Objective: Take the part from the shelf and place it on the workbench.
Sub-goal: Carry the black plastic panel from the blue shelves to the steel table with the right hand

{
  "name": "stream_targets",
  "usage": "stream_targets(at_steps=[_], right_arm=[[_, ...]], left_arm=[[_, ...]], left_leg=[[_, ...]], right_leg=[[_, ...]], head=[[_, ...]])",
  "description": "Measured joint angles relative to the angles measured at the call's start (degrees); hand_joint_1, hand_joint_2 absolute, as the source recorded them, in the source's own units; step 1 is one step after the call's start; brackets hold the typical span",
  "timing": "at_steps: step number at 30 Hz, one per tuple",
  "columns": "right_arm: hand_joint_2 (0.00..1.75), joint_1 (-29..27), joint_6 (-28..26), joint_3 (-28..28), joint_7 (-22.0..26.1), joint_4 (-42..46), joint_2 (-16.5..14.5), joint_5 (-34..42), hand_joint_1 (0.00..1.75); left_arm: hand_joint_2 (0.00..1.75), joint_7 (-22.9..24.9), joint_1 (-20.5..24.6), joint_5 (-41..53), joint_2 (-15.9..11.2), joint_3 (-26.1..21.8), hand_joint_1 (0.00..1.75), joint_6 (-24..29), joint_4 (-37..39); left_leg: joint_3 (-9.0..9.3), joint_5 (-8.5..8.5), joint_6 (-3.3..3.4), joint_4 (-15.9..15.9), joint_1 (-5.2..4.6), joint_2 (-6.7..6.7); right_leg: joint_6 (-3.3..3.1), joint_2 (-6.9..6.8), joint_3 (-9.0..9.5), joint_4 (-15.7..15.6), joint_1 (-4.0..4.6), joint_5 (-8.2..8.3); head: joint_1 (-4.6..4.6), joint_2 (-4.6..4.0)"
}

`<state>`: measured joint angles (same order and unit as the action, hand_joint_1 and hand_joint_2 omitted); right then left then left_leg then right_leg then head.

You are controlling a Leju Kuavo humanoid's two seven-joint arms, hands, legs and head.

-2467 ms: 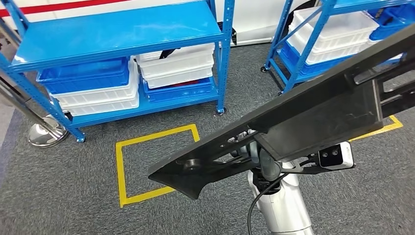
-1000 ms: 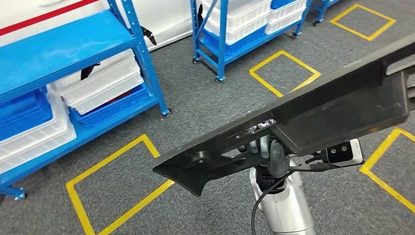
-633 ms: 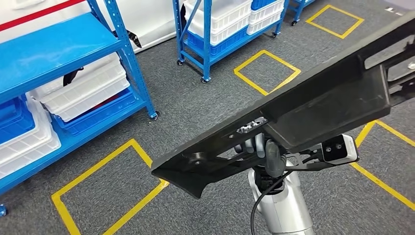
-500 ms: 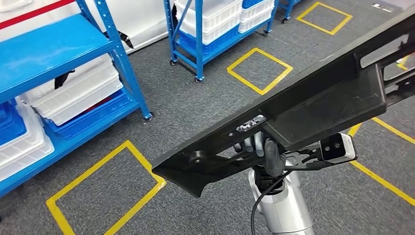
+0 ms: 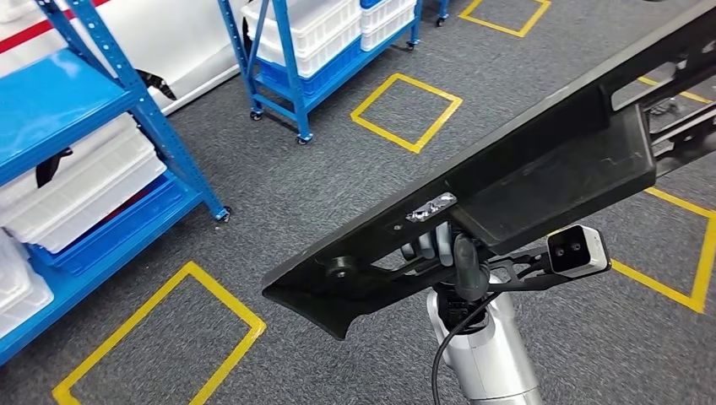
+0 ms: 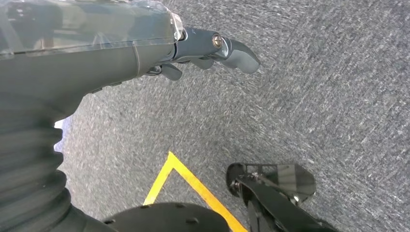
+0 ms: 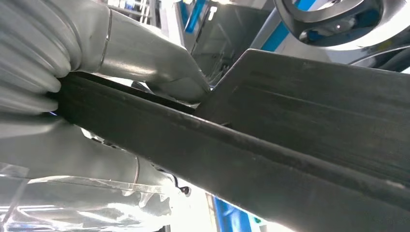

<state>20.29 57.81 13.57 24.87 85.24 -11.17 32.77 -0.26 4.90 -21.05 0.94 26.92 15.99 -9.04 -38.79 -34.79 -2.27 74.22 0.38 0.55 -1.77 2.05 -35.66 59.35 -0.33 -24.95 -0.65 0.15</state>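
A long black moulded part [image 5: 540, 160] runs across the head view from lower centre to the upper right, held above the grey carpet. My right hand [image 5: 439, 249] grips it from beneath, near its lower end, and the part hides most of the fingers. In the right wrist view the grey thumb and fingers of the right hand [image 7: 96, 53] clamp the edge of the black part [image 7: 270, 145]. My left hand [image 6: 145, 43] hangs over the carpet with nothing in it, its thumb sticking out.
A blue shelf [image 5: 76, 101] with white bins [image 5: 76, 186] stands at the left. A second wheeled blue rack [image 5: 312, 42] stands farther back. Yellow tape squares [image 5: 405, 110] [image 5: 160, 337] mark the grey carpet.
The whole picture has swung: the shelves have slid left but are still in view, so the camera has turned right. The part stays in my right hand, tilted as before.
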Motion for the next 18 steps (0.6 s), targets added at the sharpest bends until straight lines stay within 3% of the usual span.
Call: stream_targets(at_steps=[1,2,4,6,8,10,12,14,15,16,18], right_arm=[[1.75,0.0,0.0,0.0,0.0,-0.1,0.0,0.0,1.75],[1.75,0.0,0.0,0.0,0.0,-0.2,0.0,0.0,1.75],[1.75,0.1,0.0,0.0,0.0,-0.2,0.0,0.0,1.75],[1.75,0.1,0.0,0.0,0.1,-0.3,0.0,0.1,1.75],[1.75,0.2,0.1,0.0,0.1,-0.3,0.1,0.1,1.75],[1.75,0.3,0.1,0.0,0.1,-0.3,0.2,0.1,1.75],[1.75,0.4,0.1,0.0,0.1,-0.3,0.2,0.1,1.75],[1.75,0.4,0.1,0.0,0.1,-0.4,0.3,0.1,1.75],[1.75,0.4,0.1,0.0,0.1,-0.5,0.3,0.1,1.75],[1.75,0.4,0.1,0.0,0.1,-0.5,0.4,0.1,1.75],[1.75,0.5,0.1,0.0,0.1,-0.6,0.5,0.1,1.75]], left_arm=[[1.75,0.0,0.0,0.0,0.0,0.0,0.0,0.0,0.0],[1.75,0.0,0.0,0.0,0.0,0.0,0.0,0.0,0.0],[1.75,0.0,-0.1,0.0,0.0,0.0,0.0,0.1,0.0],[1.75,-0.1,0.0,0.0,-0.1,0.0,0.0,0.2,0.0],[1.75,-0.2,0.2,0.0,0.0,0.1,0.0,0.3,0.0],[1.75,-0.2,0.2,0.1,0.1,0.2,0.0,0.3,0.0],[1.75,-0.2,0.1,0.2,0.1,0.3,0.0,0.3,0.0],[1.75,-0.3,0.1,0.2,0.0,0.3,0.0,0.3,0.0],[1.75,-0.3,0.0,0.1,0.0,0.3,0.0,0.3,0.0],[1.75,-0.3,0.1,0.1,0.0,0.3,0.0,0.3,0.0],[1.75,-0.3,0.2,0.1,0.1,0.3,0.0,0.1,0.0]], left_leg=[[0.53,1.54,0.12,-1.5,0.01,-0.12],[1.98,3.79,0.31,-4.9,0.04,-0.57],[5.17,6.96,0.78,-12.4,0.19,-2.94],[6.41,7.53,1.19,-15.5,0.17,-4.49],[6.51,7.81,1.71,-15.9,0.17,-3.65],[6.74,8.29,2.52,-16.6,0.34,-2.39],[6.81,8.52,3.07,-16.9,0.24,-1.0],[6.67,8.51,3.2,-16.8,0.02,0.31],[6.63,8.48,3.2,-16.8,-0.04,0.96],[6.62,8.43,3.17,-16.7,-0.06,1.57],[6.73,8.25,2.97,-16.6,-0.12,2.65]], right_leg=[[0.0,0.68,0.02,0.1,0.01,0.0],[0.03,1.36,0.05,0.2,0.0,0.0],[0.29,2.55,-0.1,0.4,0.01,0.03],[0.97,3.5,-0.57,0.5,-0.1,0.3],[1.74,4.2,-0.91,0.4,-0.25,0.6],[2.23,2.56,-1.67,1.9,-0.04,-0.51],[2.51,-0.3,-4.37,7.7,0.07,-3.92],[2.74,-1.42,-7.56,14.7,-0.15,-6.84],[2.81,-1.6,-8.07,15.9,-0.24,-6.91],[2.83,-1.81,-7.38,14.9,-0.3,-5.94],[2.63,-3.19,-3.26,7.7,-0.28,-2.68]], head=[[0.0,0.0],[0.01,0.01],[0.03,0.01],[0.04,0.01],[0.04,0.01],[0.19,0.01],[0.42,0.01],[0.53,0.01],[0.54,0.01],[0.54,0.01],[0.54,0.01]])
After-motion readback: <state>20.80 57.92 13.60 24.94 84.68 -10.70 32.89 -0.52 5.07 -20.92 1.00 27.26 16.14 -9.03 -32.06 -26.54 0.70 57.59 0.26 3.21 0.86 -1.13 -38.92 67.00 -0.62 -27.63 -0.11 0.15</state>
